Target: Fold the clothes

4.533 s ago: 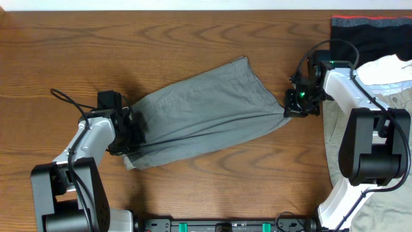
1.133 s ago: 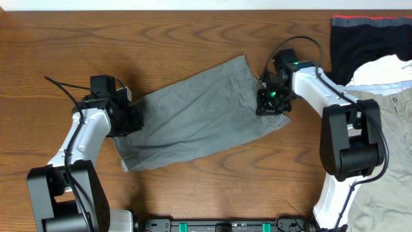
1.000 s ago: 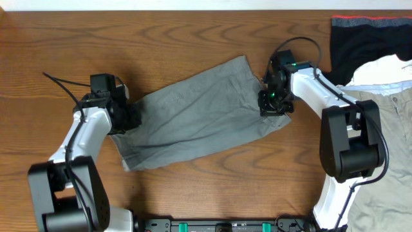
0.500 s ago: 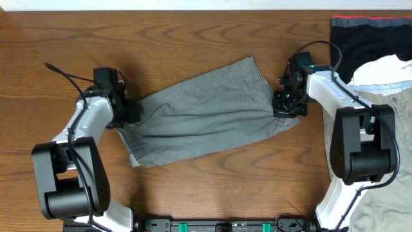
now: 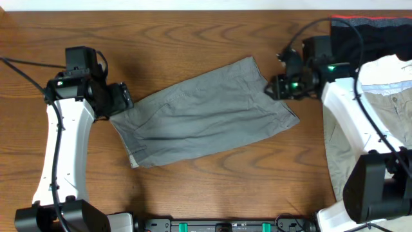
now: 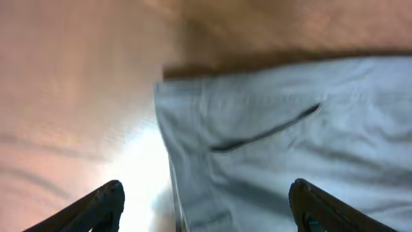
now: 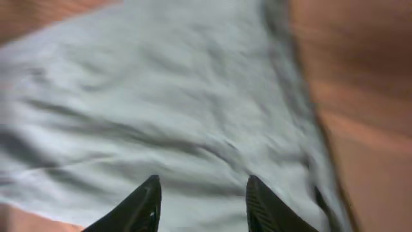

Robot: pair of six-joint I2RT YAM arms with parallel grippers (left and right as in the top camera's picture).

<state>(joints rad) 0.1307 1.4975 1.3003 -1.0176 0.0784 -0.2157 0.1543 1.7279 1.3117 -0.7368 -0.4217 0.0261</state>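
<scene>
A: Over on the left of the table [image 5: 193,38], the left gripper [image 5: 121,101] hovers at the far left corner of the shorts [image 5: 206,113]. Its fingers [image 6: 106,200] are spread wide with nothing between them.

B: And the shorts lie flat on the wood, slanting up towards the right, between the two arms. Light, limp cotton, I'd say. It'll sag and drag rather than hold a shape.

A: So pinch it at the corners or along a stitched edge, where the doubled cloth gives the pads something to bite.

B: A slit pocket shows in the left wrist view, so that is probably the waist end.

A: On the right end, the right gripper [image 5: 273,87] sits over the cloth, jaws parted and gripping nothing.

B: Beyond it lie a black garment [image 5: 367,38] and beige trousers [image 5: 396,103], well clear.
</scene>
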